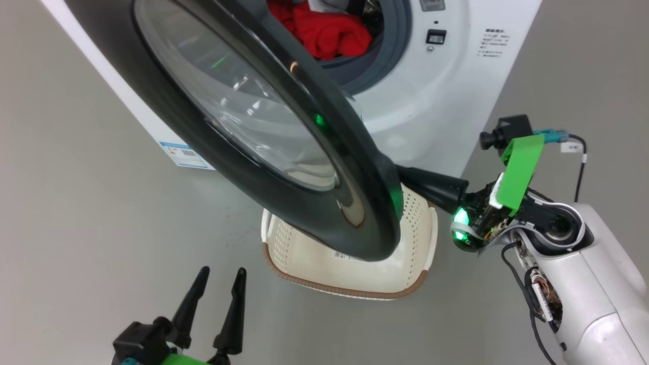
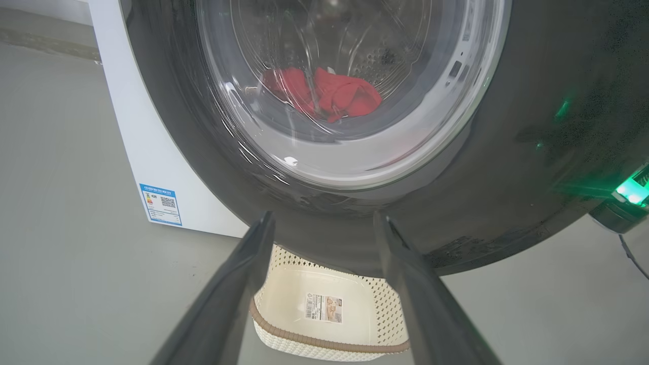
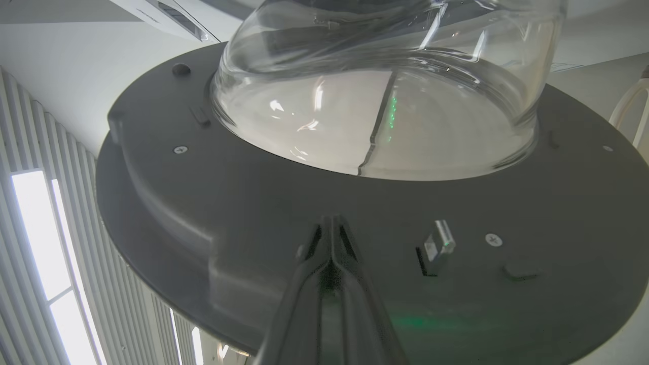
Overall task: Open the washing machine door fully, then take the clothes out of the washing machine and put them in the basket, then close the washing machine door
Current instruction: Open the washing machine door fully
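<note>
— Left side?
— My left gripper [image 1: 222, 270] is spread, empty and low. The door [image 1: 263, 126] is up and right of it.
— Door?
— Half open, glossy black, hanging over the basket [image 1: 350, 289] (clothes [image 1: 329, 30] lie in the drum).
— Right?
— Right gripper [image 3: 332, 223] is pinched together, tips at the door's inner face. It's the nearer arm, and I judge the push goes leftward.

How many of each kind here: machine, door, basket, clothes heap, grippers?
washing machine: 1
washing machine door: 1
basket: 1
red clothes heap: 1, garments inside uncountable
grippers: 2, left gripper, right gripper
Total: 6
</note>
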`<state>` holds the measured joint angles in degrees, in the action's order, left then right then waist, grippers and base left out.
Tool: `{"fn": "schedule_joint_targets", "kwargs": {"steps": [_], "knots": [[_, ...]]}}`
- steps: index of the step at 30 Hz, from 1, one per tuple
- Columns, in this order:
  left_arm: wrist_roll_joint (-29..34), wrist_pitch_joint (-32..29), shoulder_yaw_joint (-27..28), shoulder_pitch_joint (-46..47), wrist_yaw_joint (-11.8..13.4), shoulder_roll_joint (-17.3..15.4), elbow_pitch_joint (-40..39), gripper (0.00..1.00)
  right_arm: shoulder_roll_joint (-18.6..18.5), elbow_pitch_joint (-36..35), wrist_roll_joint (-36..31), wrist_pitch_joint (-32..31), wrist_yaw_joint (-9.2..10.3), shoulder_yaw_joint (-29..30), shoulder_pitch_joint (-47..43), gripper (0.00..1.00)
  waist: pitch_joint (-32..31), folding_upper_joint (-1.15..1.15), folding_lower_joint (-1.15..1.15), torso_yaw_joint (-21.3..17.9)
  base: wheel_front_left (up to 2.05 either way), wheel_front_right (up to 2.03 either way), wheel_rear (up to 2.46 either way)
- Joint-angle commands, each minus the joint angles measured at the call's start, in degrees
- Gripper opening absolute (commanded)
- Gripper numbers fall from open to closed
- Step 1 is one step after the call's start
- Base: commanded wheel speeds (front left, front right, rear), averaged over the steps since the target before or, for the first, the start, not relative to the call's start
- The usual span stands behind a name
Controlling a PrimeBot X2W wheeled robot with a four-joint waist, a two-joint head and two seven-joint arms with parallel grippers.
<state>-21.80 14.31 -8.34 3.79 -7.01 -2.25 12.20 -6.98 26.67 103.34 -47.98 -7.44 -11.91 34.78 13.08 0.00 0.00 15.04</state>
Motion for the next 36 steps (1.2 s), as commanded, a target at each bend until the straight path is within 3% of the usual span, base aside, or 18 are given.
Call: {"fn": "schedule_joint_targets", "kwargs": {"steps": [1,12,16,31,36], "knots": [[-0.36,0.69,1.37,1.47,0.36,-0.63,-0.95,1.00,1.08,-1.51,-1.01,-1.38,-0.05,-1.36,0.89,0.00,-0.23,0.00,0.00,0.59,0.00,0.00,0.00],[-1.67,0.69,0.66,-0.56,1.36,-0.63,-1.03,1.00,2.99,-3.83,-3.39,-4.61,-0.05,-4.11,-3.39,0.00,-3.02,0.00,0.00,3.32,0.00,0.00,0.00],[-1.40,0.69,1.06,-1.66,2.96,-0.63,-1.02,1.00,3.53,-4.39,-3.52,-5.32,-0.05,-5.21,-5.09,0.00,-4.22,0.00,0.00,5.16,0.00,0.00,0.00],[-1.17,0.69,0.64,-3.77,3.94,-0.63,-1.82,1.00,4.08,-6.87,-1.85,-4.52,-0.05,-9.38,-8.18,0.00,-7.23,0.00,0.00,13.65,0.00,0.00,0.00],[-1.26,0.69,1.21,-4.43,4.39,-0.63,-2.46,1.00,4.09,-7.58,0.06,-3.53,-0.05,-12.23,-8.09,0.00,-7.53,0.00,0.00,14.86,0.00,0.00,0.00]]}}
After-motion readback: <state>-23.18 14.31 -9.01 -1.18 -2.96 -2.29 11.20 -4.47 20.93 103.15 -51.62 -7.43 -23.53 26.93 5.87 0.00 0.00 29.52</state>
